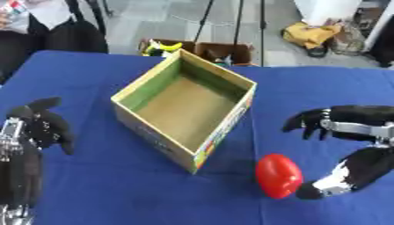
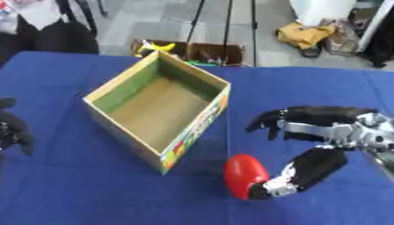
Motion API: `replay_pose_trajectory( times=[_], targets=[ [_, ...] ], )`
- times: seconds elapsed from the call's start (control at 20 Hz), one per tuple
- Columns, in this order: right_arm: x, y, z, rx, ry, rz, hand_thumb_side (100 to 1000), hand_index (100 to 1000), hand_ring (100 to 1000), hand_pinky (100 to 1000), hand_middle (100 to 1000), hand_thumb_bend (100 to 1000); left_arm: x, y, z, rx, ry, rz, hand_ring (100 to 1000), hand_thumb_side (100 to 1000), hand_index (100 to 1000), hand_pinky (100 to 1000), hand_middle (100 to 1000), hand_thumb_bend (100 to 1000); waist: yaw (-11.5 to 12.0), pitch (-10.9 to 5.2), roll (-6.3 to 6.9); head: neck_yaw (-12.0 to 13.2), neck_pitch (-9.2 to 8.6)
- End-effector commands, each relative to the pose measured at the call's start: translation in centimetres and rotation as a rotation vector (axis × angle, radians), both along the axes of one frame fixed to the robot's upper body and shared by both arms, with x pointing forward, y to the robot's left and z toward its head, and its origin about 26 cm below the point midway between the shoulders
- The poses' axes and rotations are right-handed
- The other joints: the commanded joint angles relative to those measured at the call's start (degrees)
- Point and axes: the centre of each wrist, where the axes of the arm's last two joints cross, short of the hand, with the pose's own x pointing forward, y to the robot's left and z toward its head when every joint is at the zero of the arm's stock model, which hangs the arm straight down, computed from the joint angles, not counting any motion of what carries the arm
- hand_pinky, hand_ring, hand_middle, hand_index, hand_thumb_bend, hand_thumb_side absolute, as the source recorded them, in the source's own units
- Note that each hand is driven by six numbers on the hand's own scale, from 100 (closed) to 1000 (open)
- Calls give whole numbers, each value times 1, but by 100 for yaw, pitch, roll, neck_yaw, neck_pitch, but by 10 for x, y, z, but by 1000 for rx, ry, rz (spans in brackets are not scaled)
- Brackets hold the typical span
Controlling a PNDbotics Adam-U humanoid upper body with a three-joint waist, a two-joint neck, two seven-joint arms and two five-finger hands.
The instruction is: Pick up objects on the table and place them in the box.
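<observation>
Right eye view shows the right hand (image 2: 323,132) reaching in from the right side over the blue table (image 2: 308,83), its fingers (image 2: 265,121) spread and curved forward while the thumb (image 2: 296,176) stretches down and left until its tip meets the right side of a red rounded object (image 2: 245,175). The fingers sit above and apart from that red thing, so the hand is open around it rather than closed on it. The red object lies on the cloth just off the near corner of the open cardboard box (image 2: 196,127), close to it but not touching as far as can be told. The box stands askew on the table, its inside showing a brown floor and green inner walls, with coloured print on the outer face nearest the camera. At the left side the left hand (image 1: 42,125) hovers with fingers relaxed and apart, holding nothing, well away from both the box and the red object.
</observation>
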Motion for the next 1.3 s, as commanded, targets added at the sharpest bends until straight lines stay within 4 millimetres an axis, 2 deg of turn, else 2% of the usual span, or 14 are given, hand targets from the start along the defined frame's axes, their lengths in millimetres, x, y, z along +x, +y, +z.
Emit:
replay_pose_trajectory(
  times=[0.05, 0.5, 0.95, 1.3],
  targets=[
    [-3, 4, 5, -29, -29, -23, 741, 984, 839, 737, 959, 678, -3, 1, 7, 17, -26, -6, 399, 1000, 738, 271, 424, 100, 9, -79, 8, -17, -16],
    [-3, 14, -11, -44, 2, -44, 719, 983, 847, 738, 977, 670, -2, 0, 8, 19, -29, -13, 399, 1000, 739, 270, 424, 100, 50, -36, 9, -68, -47],
    [-2, 17, -18, -15, 51, -70, 685, 975, 810, 697, 966, 651, -2, -1, 9, 20, -32, -18, 399, 1000, 740, 269, 424, 100, 90, 1, 7, -121, -77],
    [7, 12, -22, -13, 54, -117, 679, 968, 806, 672, 965, 577, -2, -2, 9, 21, -32, -20, 400, 1000, 740, 269, 425, 100, 105, 16, 11, -148, -101]
  ],
)
